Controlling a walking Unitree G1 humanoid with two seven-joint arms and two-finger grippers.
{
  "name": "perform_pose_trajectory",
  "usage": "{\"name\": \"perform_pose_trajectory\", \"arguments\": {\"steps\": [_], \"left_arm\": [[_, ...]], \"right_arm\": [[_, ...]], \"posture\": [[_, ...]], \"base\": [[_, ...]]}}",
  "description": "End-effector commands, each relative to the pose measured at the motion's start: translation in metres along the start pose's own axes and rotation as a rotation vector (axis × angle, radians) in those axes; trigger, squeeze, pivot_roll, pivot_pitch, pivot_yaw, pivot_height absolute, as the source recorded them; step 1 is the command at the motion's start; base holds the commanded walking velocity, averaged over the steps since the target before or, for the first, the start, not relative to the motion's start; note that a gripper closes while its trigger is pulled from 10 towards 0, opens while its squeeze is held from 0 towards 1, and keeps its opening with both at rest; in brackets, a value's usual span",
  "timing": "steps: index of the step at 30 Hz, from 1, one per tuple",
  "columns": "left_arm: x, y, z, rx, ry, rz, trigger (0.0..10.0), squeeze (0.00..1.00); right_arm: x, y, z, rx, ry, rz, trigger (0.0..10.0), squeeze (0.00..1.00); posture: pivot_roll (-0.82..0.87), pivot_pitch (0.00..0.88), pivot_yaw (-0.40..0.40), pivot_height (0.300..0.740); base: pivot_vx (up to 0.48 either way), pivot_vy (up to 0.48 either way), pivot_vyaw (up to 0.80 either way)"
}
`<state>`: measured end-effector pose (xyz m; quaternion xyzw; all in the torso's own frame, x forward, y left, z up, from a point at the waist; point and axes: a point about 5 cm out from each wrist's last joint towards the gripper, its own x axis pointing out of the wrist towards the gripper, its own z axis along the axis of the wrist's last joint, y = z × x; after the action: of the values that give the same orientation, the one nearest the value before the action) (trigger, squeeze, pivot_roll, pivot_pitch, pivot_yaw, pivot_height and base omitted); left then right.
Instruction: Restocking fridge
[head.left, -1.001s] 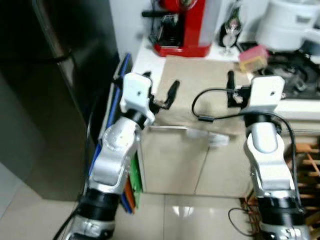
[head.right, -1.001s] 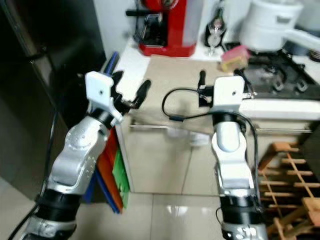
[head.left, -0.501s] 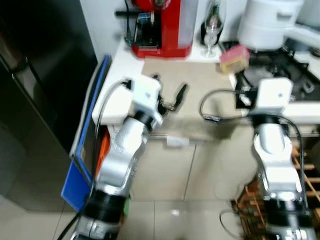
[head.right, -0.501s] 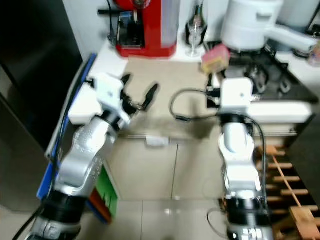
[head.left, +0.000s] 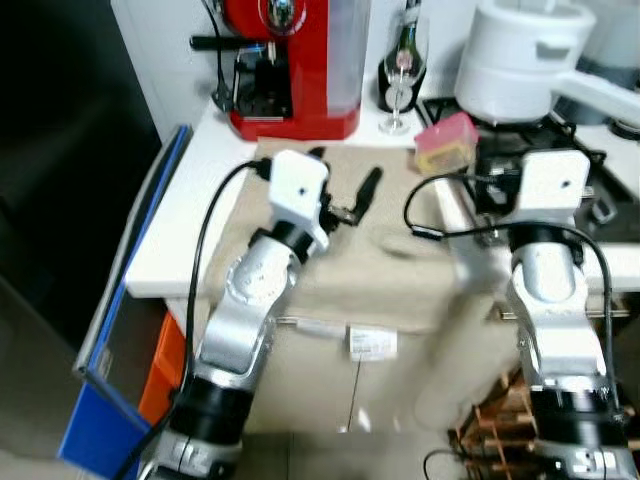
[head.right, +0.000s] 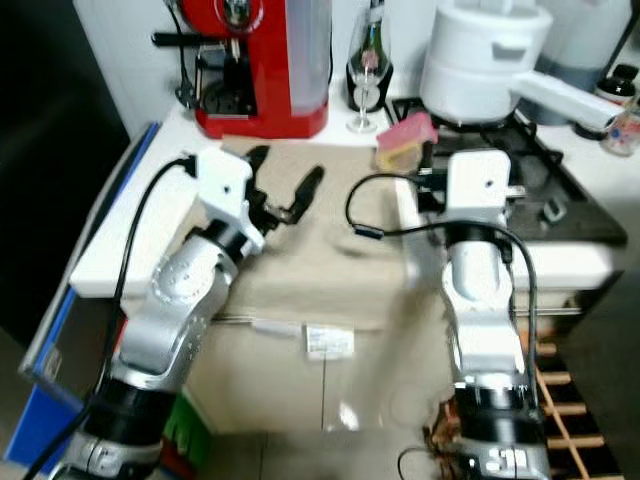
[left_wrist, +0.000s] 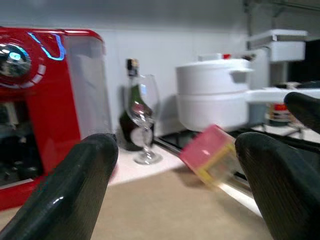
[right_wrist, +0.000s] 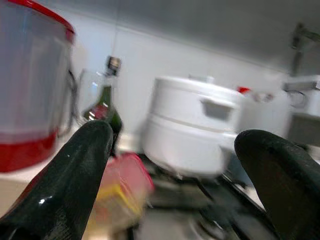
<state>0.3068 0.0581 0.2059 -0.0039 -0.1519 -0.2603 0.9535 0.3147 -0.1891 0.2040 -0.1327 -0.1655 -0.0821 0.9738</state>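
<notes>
Now you are facing a kitchen worktop (head.left: 190, 230) with both arms raised over it. Your left gripper (head.left: 340, 190) hovers above the beige cloth (head.left: 370, 270) that covers the middle of the worktop, its jaws spread wide and holding nothing. Your right gripper (right_wrist: 170, 165) is up by the edge of the stove (head.right: 540, 190), jaws likewise spread and empty, as the right wrist view shows.

Ahead of the left gripper stands a red coffee machine (head.left: 290, 70) against the wall, with a wine glass (head.left: 398, 80) and a dark bottle (left_wrist: 131, 107) just beside it. A pink and yellow box (head.left: 446, 143) lies tilted at the near corner of the stove, between the two grippers. A white pot (head.left: 520, 60) with a long handle sits on the stove behind it.

At the far left you have the dark fridge (head.left: 60, 160), shut, well apart from both grippers, with a blue board (head.left: 110, 330) leaning in the gap beside the cabinet. A white tag (head.left: 372, 343) hangs on the cabinet front below the cloth.
</notes>
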Motion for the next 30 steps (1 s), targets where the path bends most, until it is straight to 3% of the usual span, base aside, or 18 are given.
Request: {"name": "perform_pose_trajectory", "arguments": {"steps": [1, 6, 9, 12, 18, 30], "left_arm": [[-0.003, 0.008, 0.001, 0.004, 0.0, 0.029, 10.0, 0.0], [-0.003, 0.009, 0.002, -0.005, -0.005, 0.039, 10.0, 0.0], [-0.005, 0.011, 0.005, -0.01, -0.006, 0.047, 10.0, 0.0], [-0.007, 0.014, 0.008, -0.003, -0.004, 0.049, 10.0, 0.0], [-0.018, 0.025, 0.013, 0.024, 0.008, 0.076, 10.0, 0.0], [-0.045, 0.038, 0.024, 0.076, 0.077, 0.119, 10.0, 0.0]], "right_arm": [[0.004, 0.004, 0.005, 0.007, -0.012, 0.012, 10.0, 0.0], [0.015, -0.009, 0.006, 0.01, -0.01, -0.041, 10.0, 0.0], [0.033, -0.023, -0.004, 0.062, 0.062, -0.093, 10.0, 0.0], [0.04, -0.027, -0.006, 0.078, 0.082, -0.096, 10.0, 0.0], [0.047, -0.025, -0.012, 0.097, 0.11, -0.089, 10.0, 0.0], [0.061, -0.006, -0.03, 0.073, 0.186, -0.084, 10.0, 0.0]], "posture": [[-0.12, 0.0, 0.013, 0.74], [-0.11, 0.0, 0.014, 0.74], [-0.08, 0.0, 0.015, 0.74], [-0.06, 0.0, 0.012, 0.74], [0.0, 0.004, 0.015, 0.74], [0.11, 0.137, 0.024, 0.74]], "base": [[0.0, 0.0, 0.0], [0.0, 0.0, 0.0], [0.0, 0.0, 0.0], [0.0, 0.0, 0.0], [0.0, 0.0, 0.0], [0.0, 0.0, 0.0]]}}
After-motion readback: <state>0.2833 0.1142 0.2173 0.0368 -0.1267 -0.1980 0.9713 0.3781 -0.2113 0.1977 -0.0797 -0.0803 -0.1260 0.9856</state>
